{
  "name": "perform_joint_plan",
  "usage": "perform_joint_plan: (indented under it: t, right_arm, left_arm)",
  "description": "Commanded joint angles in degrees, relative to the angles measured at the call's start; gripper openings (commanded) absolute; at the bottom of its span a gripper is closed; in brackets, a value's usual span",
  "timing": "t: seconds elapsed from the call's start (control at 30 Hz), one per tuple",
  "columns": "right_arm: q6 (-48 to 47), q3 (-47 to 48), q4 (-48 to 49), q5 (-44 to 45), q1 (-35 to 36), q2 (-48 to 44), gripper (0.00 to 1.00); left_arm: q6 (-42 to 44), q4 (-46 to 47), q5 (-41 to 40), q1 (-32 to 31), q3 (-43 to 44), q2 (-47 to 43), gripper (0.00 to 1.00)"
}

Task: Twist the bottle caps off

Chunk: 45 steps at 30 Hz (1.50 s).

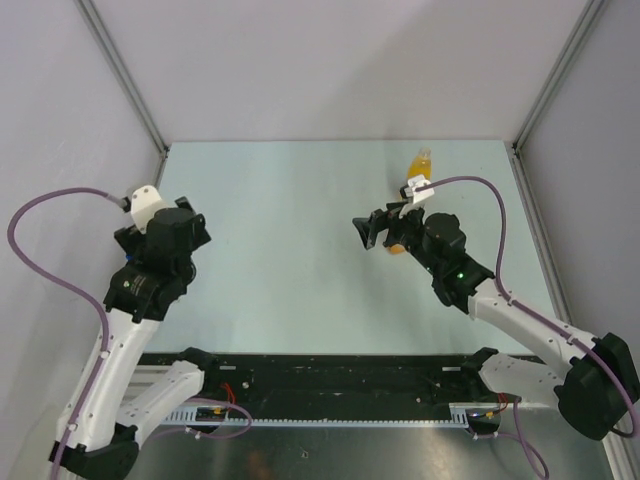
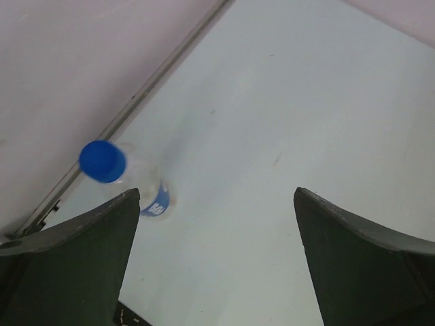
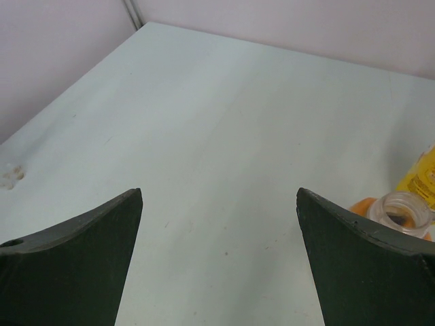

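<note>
Pale table carries the blue-capped bottle just beside the wide-open, empty left hand.

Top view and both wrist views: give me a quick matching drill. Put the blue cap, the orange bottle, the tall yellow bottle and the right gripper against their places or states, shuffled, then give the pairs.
Things
1. blue cap
2. orange bottle
3. tall yellow bottle
4. right gripper

Places or states
A. open, nothing between its fingers
B. neck open, no cap on it
C. sitting on the clear bottle
D. standing at the far side of the table

Pairs: 1-C, 2-B, 3-D, 4-A
</note>
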Motion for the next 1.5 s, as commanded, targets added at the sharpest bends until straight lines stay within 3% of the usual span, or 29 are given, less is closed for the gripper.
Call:
perform_joint_plan:
  t: [0.0,0.5,0.77,0.93,1.23,1.47]
  right_arm:
    - [1.45,2.58,0.74,-1.71,-1.55,0.39,0.99]
    - [5.53,2.63,2.07,-7.39,-5.55,2.02,0.99]
    - [6.0,2.71,2.69,-8.7,-6.15,2.7,0.99]
    - [6.25,2.8,2.37,-9.47,-7.0,2.93,0.99]
    - [6.86,2.87,1.76,-10.53,-8.03,3.48,0.99]
    - [7.83,2.87,2.26,-11.66,-8.94,3.69,0.99]
  left_arm:
    - [-5.77,-4.17,-0.17,5.46,-1.75,-1.79,0.98]
    - [-4.82,-8.12,-8.38,11.74,-4.13,-6.24,0.98]
    - [-2.65,-6.76,-7.15,16.18,-4.4,-3.72,0.88]
    - [1.53,-2.44,-2.43,19.65,-5.0,-1.4,0.83]
    - [10.2,5.87,16.7,36.03,-8.4,1.14,0.8]
    - [11.06,9.12,19.81,38.31,-9.72,5.28,0.77]
